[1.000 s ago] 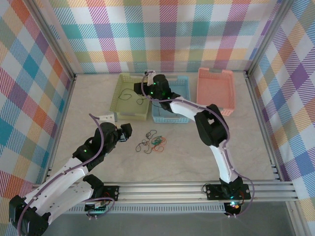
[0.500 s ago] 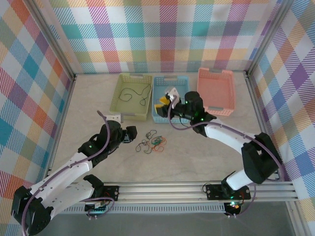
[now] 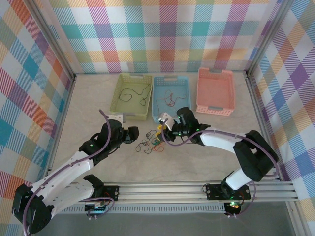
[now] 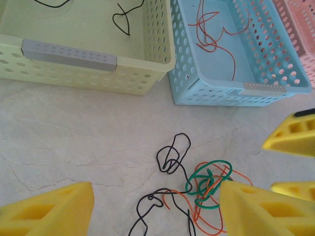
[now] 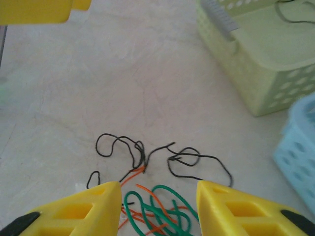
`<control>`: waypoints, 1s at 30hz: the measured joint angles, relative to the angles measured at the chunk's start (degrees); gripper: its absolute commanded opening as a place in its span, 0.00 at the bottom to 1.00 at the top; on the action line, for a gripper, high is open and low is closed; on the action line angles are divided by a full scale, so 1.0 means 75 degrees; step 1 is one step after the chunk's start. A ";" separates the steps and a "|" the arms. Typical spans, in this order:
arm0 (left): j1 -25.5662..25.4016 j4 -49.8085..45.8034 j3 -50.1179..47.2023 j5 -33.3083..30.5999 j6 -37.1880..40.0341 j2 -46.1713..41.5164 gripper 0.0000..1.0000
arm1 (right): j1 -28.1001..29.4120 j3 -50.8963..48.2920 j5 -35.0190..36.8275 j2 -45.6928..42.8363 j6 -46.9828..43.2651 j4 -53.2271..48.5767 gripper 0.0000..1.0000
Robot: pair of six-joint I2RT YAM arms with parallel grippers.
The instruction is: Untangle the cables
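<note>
A tangle of cables (image 3: 151,142) lies on the table in front of the baskets: black loops (image 4: 172,152) on its left, and a green cable (image 4: 209,182) knotted with orange-red ones on its right. My left gripper (image 3: 133,133) hovers open just left of the tangle, fingers (image 4: 54,206) straddling it, nothing held. My right gripper (image 3: 160,132) is open over the tangle's right side, the green cable (image 5: 157,214) lying between its fingers (image 5: 88,209). One black cable (image 3: 135,93) rests in the green basket, and an orange-red cable (image 4: 211,34) in the blue basket.
Three baskets stand in a row behind the tangle: green (image 3: 120,110), blue (image 3: 186,105), pink (image 3: 215,110). The right gripper's yellow fingers (image 4: 290,137) show at the right edge of the left wrist view. Plaid walls enclose the table.
The right arm swung from over the green basket, across the blue basket, and down to the tangle. The left gripper edged right toward the tangle.
</note>
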 measured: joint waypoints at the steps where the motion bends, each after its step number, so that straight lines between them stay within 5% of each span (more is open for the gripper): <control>1: 0.0000 0.0000 0.0000 -0.0020 0.0000 -0.0003 0.68 | 0.0079 0.0050 0.0009 0.0099 0.0000 -0.0003 0.45; 30: 0.0000 0.0000 0.0000 -0.0087 0.0000 0.0000 0.68 | 0.0950 0.1562 0.0982 0.2177 0.0268 -0.0449 0.43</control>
